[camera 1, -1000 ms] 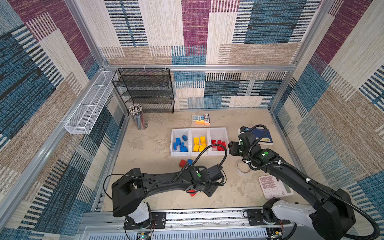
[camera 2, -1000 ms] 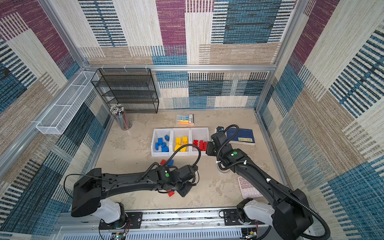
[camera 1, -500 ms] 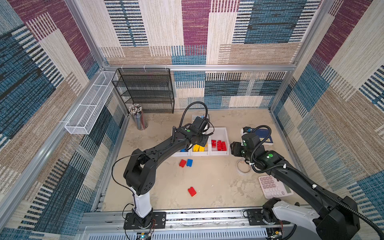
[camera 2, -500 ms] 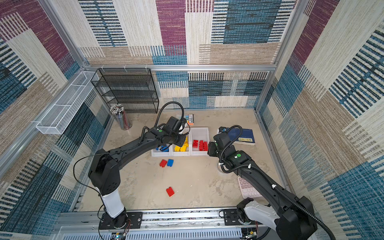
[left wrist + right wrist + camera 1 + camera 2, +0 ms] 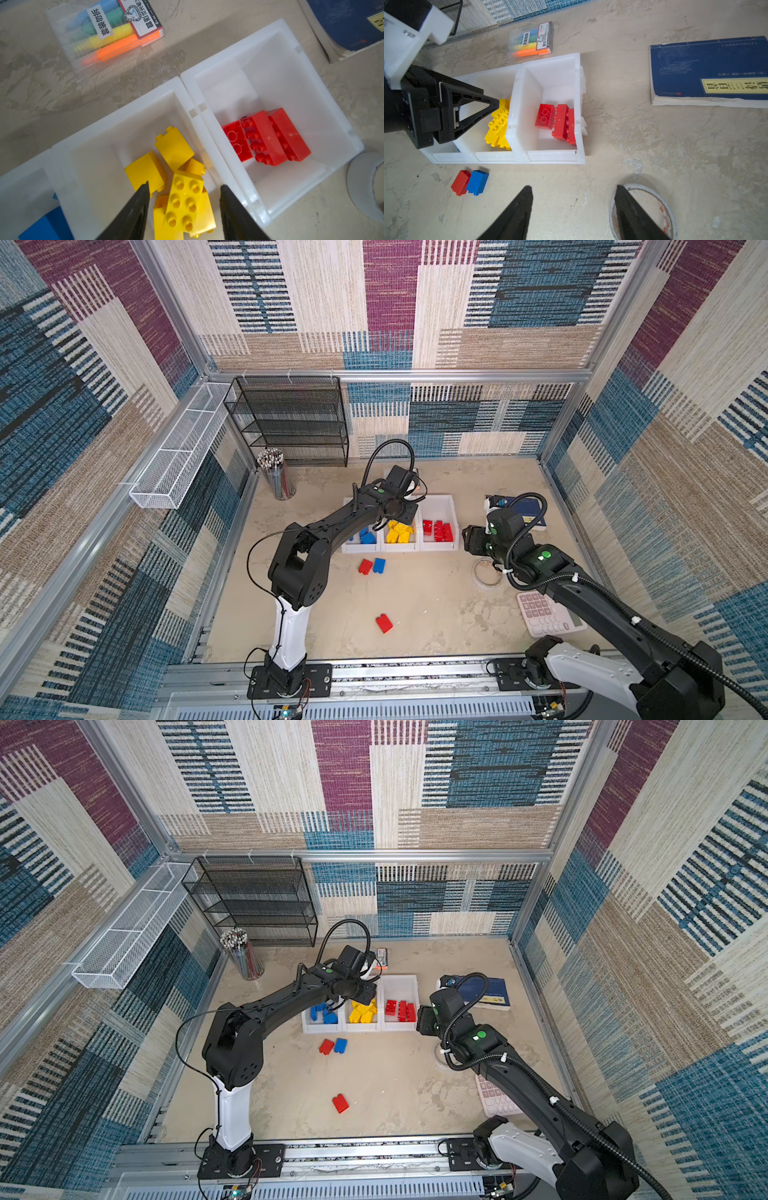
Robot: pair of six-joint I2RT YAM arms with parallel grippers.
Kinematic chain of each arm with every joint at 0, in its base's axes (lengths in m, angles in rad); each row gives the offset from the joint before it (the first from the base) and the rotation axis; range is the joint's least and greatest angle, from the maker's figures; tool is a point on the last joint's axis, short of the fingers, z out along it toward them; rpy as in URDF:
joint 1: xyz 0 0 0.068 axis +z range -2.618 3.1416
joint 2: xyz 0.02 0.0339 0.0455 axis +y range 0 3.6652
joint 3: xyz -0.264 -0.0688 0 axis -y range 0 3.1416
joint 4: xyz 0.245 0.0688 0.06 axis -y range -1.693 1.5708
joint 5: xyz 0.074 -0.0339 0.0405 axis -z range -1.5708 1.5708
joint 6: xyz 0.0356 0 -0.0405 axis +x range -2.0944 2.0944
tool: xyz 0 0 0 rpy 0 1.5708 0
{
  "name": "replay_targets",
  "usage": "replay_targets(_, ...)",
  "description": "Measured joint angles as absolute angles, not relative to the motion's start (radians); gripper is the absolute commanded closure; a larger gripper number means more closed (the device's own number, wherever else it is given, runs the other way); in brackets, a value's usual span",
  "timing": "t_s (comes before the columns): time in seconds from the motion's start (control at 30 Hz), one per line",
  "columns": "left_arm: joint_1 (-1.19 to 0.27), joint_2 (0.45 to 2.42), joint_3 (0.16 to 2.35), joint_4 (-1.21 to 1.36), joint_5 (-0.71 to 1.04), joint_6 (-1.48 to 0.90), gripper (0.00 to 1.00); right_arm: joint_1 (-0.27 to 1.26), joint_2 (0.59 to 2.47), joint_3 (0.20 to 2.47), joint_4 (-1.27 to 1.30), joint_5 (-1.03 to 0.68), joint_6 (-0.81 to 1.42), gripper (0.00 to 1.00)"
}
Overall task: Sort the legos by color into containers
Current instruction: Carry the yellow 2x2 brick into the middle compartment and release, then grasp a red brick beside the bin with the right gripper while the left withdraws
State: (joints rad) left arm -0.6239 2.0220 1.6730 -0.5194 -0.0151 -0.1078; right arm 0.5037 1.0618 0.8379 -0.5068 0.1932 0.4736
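Change since a second ago sits mostly with the left arm: it was stretched low across the front of the beige mottled surface [image 5: 436, 605], and now the left end effector [image 5: 185, 185] hangs over the middle one of three joined white plastic bins [image 5: 438, 546]. Its jaws stand moderately apart and hold nothing; a yellow six-stud brick [image 5: 184, 204] lies on the yellow heap below them. The right end effector [image 5: 573, 186] has drawn back a little to the right of the bins, jaws apart and empty, above bare surface beside a roll of clear tape [image 5: 669, 216].

Bins: three. In both top views the right one holds three red studded bricks [image 5: 266, 139]. The middle one holds at least five yellow (they overlap, so the exact number is unclear). The left one holds blue bricks [image 5: 328, 1016], partly hidden by the arm.

Three more lie loose on the surface: a red brick [image 5: 365, 566] touching a blue brick [image 5: 379, 565] just in front of the bins, and a lone red brick [image 5: 384, 623] nearer the front edge.
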Motion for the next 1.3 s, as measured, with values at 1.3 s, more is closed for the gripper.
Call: replay_targets(1.3, -0.408, 0.963, 0.684, -0.494, -0.046, -0.503, 0.38, 0.919, 1.701, 1.163, -0.445, 0.179, 0.548, 0.32)
